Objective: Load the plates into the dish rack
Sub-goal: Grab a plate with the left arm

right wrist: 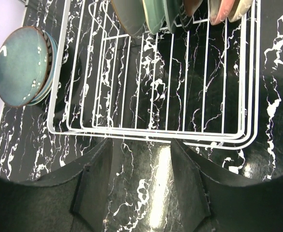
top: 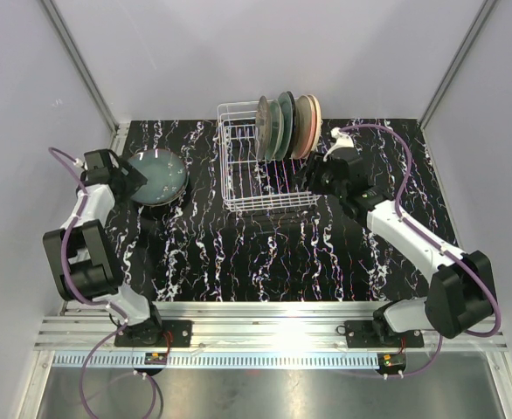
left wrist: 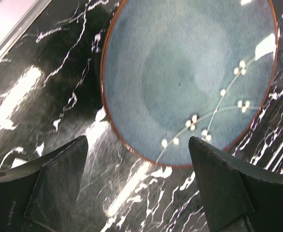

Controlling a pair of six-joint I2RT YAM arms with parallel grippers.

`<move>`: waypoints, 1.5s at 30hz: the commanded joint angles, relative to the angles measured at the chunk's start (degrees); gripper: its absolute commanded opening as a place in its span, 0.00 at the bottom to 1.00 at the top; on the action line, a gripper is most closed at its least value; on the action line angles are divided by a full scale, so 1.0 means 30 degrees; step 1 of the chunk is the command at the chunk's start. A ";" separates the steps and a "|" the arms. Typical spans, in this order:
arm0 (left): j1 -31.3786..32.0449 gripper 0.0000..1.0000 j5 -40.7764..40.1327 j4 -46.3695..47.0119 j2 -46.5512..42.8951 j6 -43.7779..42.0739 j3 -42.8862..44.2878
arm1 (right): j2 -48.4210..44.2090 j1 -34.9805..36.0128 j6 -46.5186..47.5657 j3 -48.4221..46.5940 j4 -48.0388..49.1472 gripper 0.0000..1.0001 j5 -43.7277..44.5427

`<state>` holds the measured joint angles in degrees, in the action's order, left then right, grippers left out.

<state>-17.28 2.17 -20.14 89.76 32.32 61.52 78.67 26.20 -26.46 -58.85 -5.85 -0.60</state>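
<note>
Plate pickup, with loading partly done. Several plates (top: 287, 127) stand on edge in the upper right of the dish rack (top: 238, 188). A blue plate (top: 158, 175), apparently with more beneath it, lies on the table (top: 238, 253) at the left of the frame. Left claw (left wrist: 137, 141) hangs wide and empty just short of its near rim. Right claw (right wrist: 141, 142), half spread and empty, faces the rack's edge. The next move likely calls for straddling the rim, then closing.

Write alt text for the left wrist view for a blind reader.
A blue-green plate with a rust rim and white blossom sprigs lies on the black marbled table. The open left gripper fills the bottom, its dark fingers flanking the plate's near edge.
</note>
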 commanded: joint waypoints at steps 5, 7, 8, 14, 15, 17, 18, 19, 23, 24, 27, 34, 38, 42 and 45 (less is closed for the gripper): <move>-0.0129 0.86 -0.0168 0.1352 0.1926 0.0596 0.1496 | -0.0443 -0.0382 -0.0204 0.0309 0.1392 0.59 -0.0679; -0.0158 0.86 -0.0314 0.1499 0.2073 0.0566 0.1234 | -0.0414 -0.0441 -0.0233 0.0427 0.1538 0.59 -0.0650; -0.0130 0.86 -0.0286 0.1644 0.2219 0.0566 0.1146 | -0.0385 -0.0470 -0.0262 0.0485 0.1626 0.59 -0.0678; -0.0158 0.85 -0.0374 0.1353 0.3332 0.0507 0.1321 | -0.0092 -0.0587 -0.0292 0.0515 0.1715 0.59 -0.0883; -0.0159 0.84 -0.0373 0.1352 0.3391 0.0507 0.1263 | -0.0092 -0.0587 -0.0292 0.0544 0.1773 0.59 -0.0855; -0.0129 0.83 -0.0490 0.1265 0.3451 0.0449 0.1000 | -0.0121 -0.0587 -0.0321 0.0691 0.1773 0.59 -0.0825; -0.0129 0.82 -0.0636 0.0974 0.3509 0.0478 0.0969 | -0.0150 -0.0645 -0.0321 0.0720 0.1802 0.59 -0.0825; -0.0158 0.82 -0.0637 0.0885 0.3596 0.0449 0.0911 | -0.0121 -0.0646 -0.0350 0.0720 0.1773 0.59 -0.0854; -0.0159 0.76 -0.1280 0.0620 0.3452 0.0536 0.0297 | -0.0268 -0.0646 -0.0409 0.0808 0.1773 0.59 -0.0942; -0.0130 0.72 -0.1572 0.0417 0.3422 0.0653 0.0237 | -0.0326 -0.0646 -0.0409 0.0837 0.1802 0.59 -0.0971; -0.0129 0.63 -0.1838 -0.0139 0.3451 0.0887 0.0091 | -0.0648 -0.0617 -0.0380 0.1042 0.1773 0.59 -0.0913; -0.0071 0.45 -0.2394 -0.0668 0.2192 0.1093 -0.1403 | -0.1321 -0.0646 -0.0468 0.1539 0.1802 0.59 -0.1030; -0.0129 0.35 -0.2716 -0.1195 0.1489 0.1006 -0.1697 | -0.1790 -0.0646 -0.0497 0.1687 0.1773 0.59 -0.1059; -0.0129 0.32 -0.3010 -0.1460 0.0260 0.0888 -0.2135 | -0.2142 -0.0617 -0.0556 0.1863 0.1686 0.59 -0.1118; -0.0129 0.22 -0.3127 -0.1665 -0.0646 0.0888 -0.2166 | -0.2464 -0.0646 -0.0614 0.1950 0.1510 0.59 -0.1322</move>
<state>-17.10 -2.22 -19.77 91.18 37.36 56.23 73.63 24.62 -27.55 -53.30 -2.81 -3.03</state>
